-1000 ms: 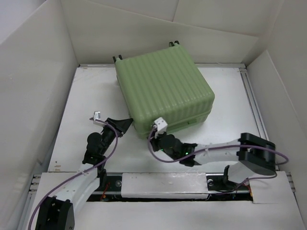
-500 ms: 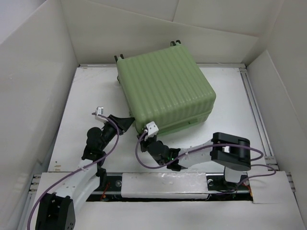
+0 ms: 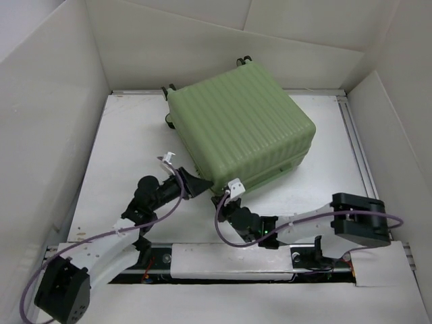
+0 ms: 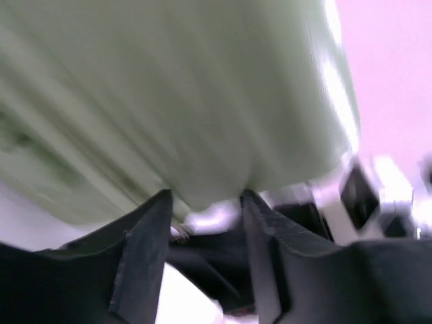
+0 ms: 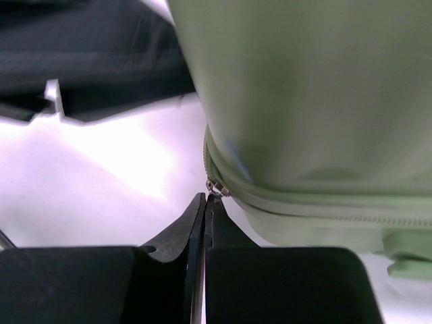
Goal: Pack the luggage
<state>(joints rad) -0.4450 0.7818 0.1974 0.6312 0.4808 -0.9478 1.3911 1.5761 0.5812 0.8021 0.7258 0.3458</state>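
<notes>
Reaching both claws to the near corner of the pale green suitcase [image 3: 239, 128], I find it closed, lying flat on the white table [image 3: 128, 142] with its wheels at its far side. My right gripper [image 5: 204, 197] is pressed together, tips touching the small metal zipper pull [image 5: 215, 189] on the suitcase's seam; whether it pinches the pull I cannot tell. My left gripper [image 4: 206, 196] is spread apart, holding nothing, right at the suitcase's near-left ribbed side.
</notes>
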